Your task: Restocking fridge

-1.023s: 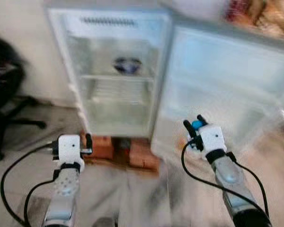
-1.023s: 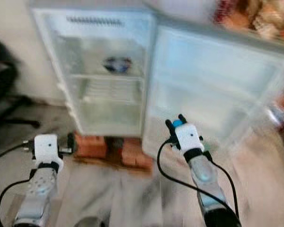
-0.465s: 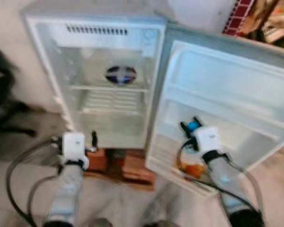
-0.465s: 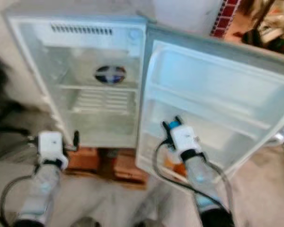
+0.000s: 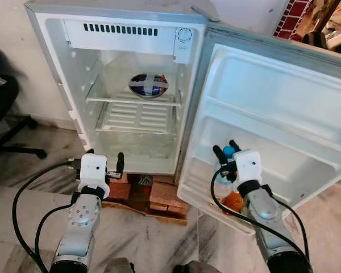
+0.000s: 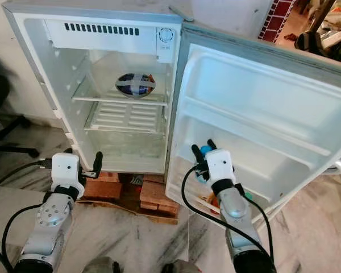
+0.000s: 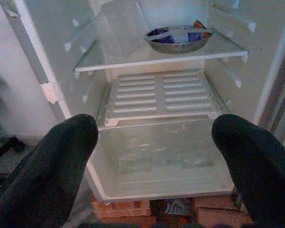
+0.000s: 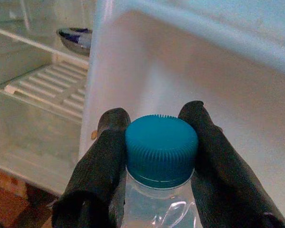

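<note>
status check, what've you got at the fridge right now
Right gripper shut on bottle, at the open door's lower shelf. Left gripper open, empty, facing fridge. Bowl on the glass shelf; nothing blocking.

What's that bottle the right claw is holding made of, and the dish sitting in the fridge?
The bottle in the right gripper looks like thin clear plastic: see-through and creased, with a ridged matte blue plastic cap. The dish on the glass shelf looks like metal, probably steel, given its grey sheen.
</note>
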{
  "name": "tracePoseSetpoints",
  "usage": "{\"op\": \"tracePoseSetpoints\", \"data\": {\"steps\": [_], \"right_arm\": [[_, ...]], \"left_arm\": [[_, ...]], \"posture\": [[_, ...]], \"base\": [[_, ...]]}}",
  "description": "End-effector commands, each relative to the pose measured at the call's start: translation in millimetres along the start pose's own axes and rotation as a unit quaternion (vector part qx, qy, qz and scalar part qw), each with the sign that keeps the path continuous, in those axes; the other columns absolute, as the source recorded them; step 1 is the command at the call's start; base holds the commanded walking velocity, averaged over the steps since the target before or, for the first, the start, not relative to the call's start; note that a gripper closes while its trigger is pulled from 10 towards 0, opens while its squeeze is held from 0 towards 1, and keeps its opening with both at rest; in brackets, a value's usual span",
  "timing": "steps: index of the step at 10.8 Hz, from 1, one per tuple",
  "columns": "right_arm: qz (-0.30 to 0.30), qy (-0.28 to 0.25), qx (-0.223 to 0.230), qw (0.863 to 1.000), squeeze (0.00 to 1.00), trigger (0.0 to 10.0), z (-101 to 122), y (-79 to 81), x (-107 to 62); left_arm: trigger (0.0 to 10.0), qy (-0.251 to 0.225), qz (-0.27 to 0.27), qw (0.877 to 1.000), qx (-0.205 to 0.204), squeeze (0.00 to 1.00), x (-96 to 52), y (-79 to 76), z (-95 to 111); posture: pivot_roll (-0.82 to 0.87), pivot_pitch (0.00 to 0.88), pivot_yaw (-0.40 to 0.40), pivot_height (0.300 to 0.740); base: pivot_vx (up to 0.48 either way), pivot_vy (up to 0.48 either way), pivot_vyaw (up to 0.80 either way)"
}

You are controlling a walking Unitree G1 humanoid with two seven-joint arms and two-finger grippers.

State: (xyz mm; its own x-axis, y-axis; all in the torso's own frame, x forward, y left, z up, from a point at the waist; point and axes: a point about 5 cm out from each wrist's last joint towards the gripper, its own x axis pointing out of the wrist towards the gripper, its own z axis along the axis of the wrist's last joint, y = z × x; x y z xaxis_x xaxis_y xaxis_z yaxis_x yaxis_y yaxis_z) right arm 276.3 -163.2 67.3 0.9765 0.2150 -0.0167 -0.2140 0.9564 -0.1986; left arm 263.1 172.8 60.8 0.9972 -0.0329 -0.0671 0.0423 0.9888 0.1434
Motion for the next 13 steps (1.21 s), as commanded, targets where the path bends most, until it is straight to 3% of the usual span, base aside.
{"op": "tracePoseSetpoints", "data": {"steps": [1, 3, 6, 9, 13], "right_arm": [[-0.008, -0.017, 0.002, 1.0, 0.0, 10.0, 8.2, -3.7, 2.0], [-0.007, -0.017, 0.002, 1.0, 0.0, 10.0, 8.2, -4.2, 4.8], [-0.005, -0.016, 0.027, 0.999, 0.0, 10.0, 8.7, -1.5, 3.8], [0.005, -0.011, 0.036, 0.999, 0.0, 10.0, 5.2, 4.5, -0.3], [0.01, -0.014, 0.032, 0.999, 0.0, 10.0, 7.5, 0.9, 2.2]], "left_arm": [[10.0, -0.003, 0.0, 1.0, 0.009, 0.0, 0.4, 0.0, 1.1], [10.0, -0.007, 0.002, 1.0, 0.008, 0.0, 0.8, -0.1, 2.1], [10.0, 0.008, 0.013, 1.0, -0.012, 0.0, -17.9, 5.0, -8.3], [10.0, 0.005, 0.019, 1.0, -0.016, 0.0, -22.0, -0.1, -7.9], [10.0, 0.001, 0.021, 1.0, -0.012, 0.0, -17.7, 3.1, -4.9]], "posture": [[0.13, 0.086, -0.07, 0.74], [0.13, 0.085, -0.073, 0.74], [0.13, 0.093, -0.077, 0.74], [0.13, 0.1, -0.09, 0.74], [0.13, 0.095, -0.089, 0.677]], "base": [[0.0, 0.0, -0.56], [0.0, 0.0, -0.8], [0.0, 0.0, 0.0], [0.0, 0.0, 0.0], [0.0, 0.0, 0.0]]}}
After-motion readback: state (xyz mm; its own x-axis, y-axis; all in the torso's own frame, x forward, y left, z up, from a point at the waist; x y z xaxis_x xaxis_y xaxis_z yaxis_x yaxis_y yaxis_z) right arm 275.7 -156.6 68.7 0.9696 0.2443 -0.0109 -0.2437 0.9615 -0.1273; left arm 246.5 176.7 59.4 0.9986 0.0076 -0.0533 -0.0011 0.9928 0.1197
